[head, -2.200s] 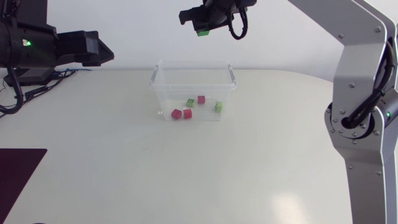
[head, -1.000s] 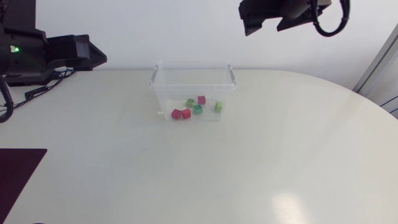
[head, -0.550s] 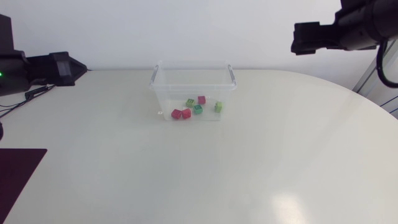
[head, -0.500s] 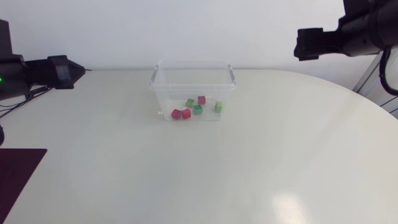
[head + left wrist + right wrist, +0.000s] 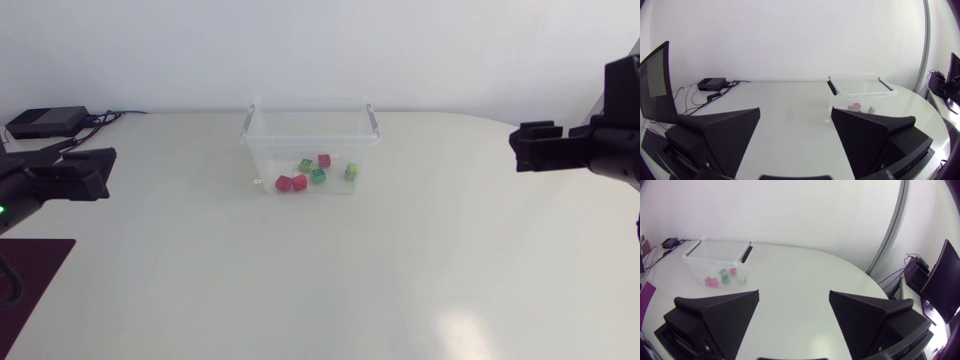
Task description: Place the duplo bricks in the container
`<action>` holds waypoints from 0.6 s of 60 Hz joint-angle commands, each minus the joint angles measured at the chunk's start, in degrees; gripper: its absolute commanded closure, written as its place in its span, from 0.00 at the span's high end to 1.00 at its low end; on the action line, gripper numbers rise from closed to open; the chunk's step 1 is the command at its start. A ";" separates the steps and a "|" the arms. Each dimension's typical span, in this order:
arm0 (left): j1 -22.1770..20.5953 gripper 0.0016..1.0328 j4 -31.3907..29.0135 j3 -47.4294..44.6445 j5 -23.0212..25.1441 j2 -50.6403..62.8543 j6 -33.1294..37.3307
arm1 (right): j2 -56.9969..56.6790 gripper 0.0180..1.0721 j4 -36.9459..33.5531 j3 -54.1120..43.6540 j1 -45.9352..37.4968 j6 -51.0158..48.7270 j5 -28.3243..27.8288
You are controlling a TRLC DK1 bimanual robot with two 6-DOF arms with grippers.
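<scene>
The left gripper (image 5: 795,120) was spread wide, with nothing between its 2 wedge fingers, and hung high at the left side of the table (image 5: 300,270). The right gripper (image 5: 794,297) was likewise spread and empty at the table's right side, well apart from everything. Ahead of both, near the far edge, stood the clear container (image 5: 311,139), upright and open-topped, with a dark handle on each of its 2 short sides. All 6 duplo bricks (image 5: 317,176) lay on its floor, reds and greens clustered toward the front wall, some touching. Since every brick in sight was already inside, the task looked finished. That would explain why both grippers stood off, open and idle.
</scene>
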 commanded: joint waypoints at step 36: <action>5.35 0.96 12.22 -18.57 -0.16 -17.12 3.46 | -22.06 0.96 12.06 -23.67 -7.14 -5.71 -0.13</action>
